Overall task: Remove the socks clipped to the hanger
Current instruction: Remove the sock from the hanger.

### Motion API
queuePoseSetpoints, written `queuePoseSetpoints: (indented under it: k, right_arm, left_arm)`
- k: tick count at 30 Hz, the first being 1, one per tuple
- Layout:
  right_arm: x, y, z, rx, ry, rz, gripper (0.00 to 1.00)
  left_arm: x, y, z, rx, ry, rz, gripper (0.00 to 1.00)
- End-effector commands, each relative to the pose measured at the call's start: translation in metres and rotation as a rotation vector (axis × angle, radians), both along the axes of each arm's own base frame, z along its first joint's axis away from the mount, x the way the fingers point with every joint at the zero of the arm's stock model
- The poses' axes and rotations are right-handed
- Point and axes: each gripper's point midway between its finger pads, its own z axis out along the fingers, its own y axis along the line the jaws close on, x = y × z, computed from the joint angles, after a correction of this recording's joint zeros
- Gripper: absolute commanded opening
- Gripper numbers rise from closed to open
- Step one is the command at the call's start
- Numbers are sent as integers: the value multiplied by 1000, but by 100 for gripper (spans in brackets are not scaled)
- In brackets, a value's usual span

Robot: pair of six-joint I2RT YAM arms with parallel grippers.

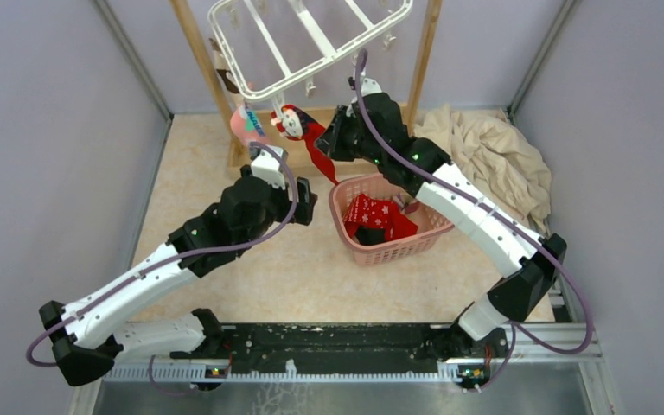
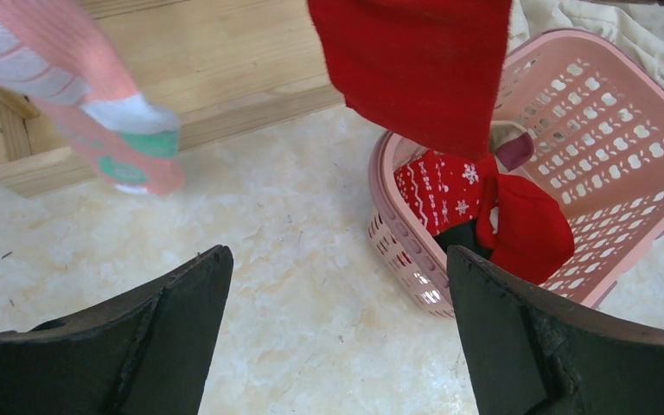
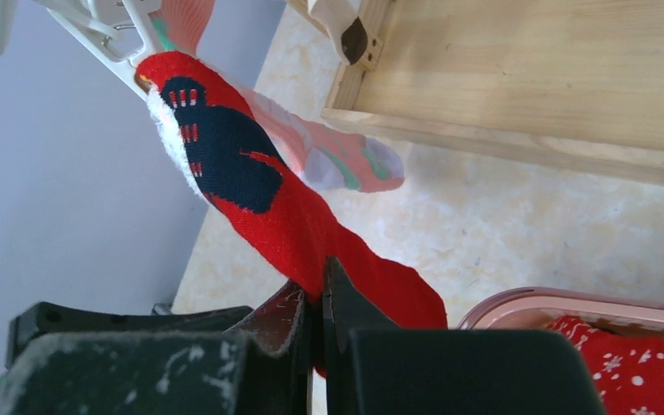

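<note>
The right arm reaches forward above a pink basket point(image 1: 433, 236). The right gripper point(image 3: 320, 290) is pinched tight on the lower part of a red sock point(image 3: 264, 212) that hangs from a clip on the white hanger point(image 1: 309, 36). The left arm is bent. The left gripper point(image 2: 337, 270), spread wide and holding nothing, hovers below a hanging pink sock point(image 2: 95, 117). Patterned red socks point(image 2: 445, 190) lie in the basket.

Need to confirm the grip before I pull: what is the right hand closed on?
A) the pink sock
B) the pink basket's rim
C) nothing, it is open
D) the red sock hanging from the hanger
D: in the right wrist view the right hand is pinched shut on the lower part of the red sock, whose top hangs from a clip of the hanger.
</note>
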Motion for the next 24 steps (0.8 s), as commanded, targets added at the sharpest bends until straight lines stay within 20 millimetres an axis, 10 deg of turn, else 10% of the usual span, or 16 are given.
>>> queuePoseSetpoints:
  k: [1, 24]
  right_arm:
    - [-8, 11, 34, 115, -2, 14, 0]
    - [-22, 40, 20, 113, 47, 19, 0]
  left_arm:
    - [2, -4, 1, 49, -56, 34, 99]
    - [-1, -45, -6, 61, -84, 14, 99]
